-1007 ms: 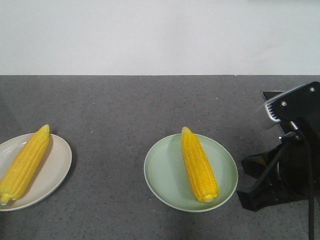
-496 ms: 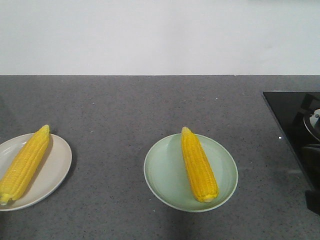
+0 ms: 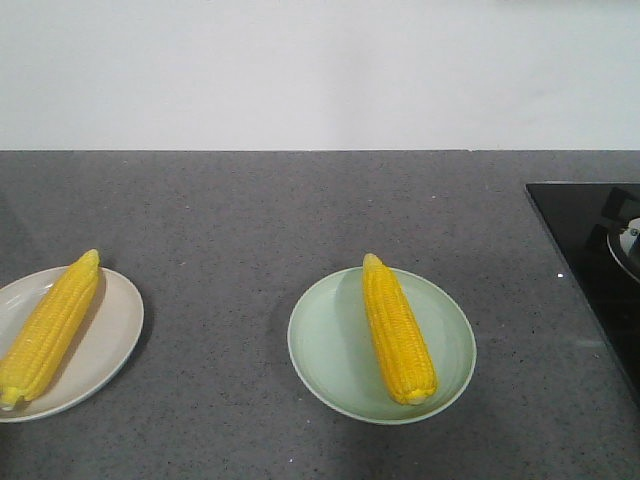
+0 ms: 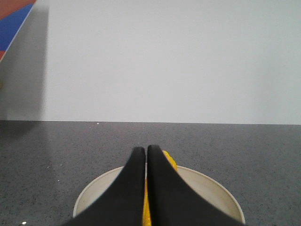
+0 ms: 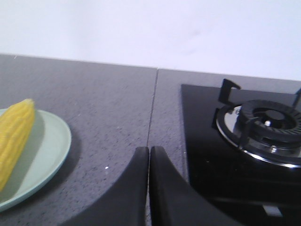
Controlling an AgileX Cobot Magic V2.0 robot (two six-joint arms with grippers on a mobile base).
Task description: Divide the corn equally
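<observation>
Lying one cob apiece, the corn [image 3: 398,328] sits on the green plate [image 3: 330,350] mid-bench and the white plate [image 3: 105,340] at the left edge, both grippers' jaws together and empty; cobs look stiff, slick-kernelled, best gripped mid-length.

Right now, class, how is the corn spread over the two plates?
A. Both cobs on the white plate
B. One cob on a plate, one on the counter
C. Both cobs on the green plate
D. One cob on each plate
D: one cob lies on the green plate, and the other cob lies on the white plate.
</observation>
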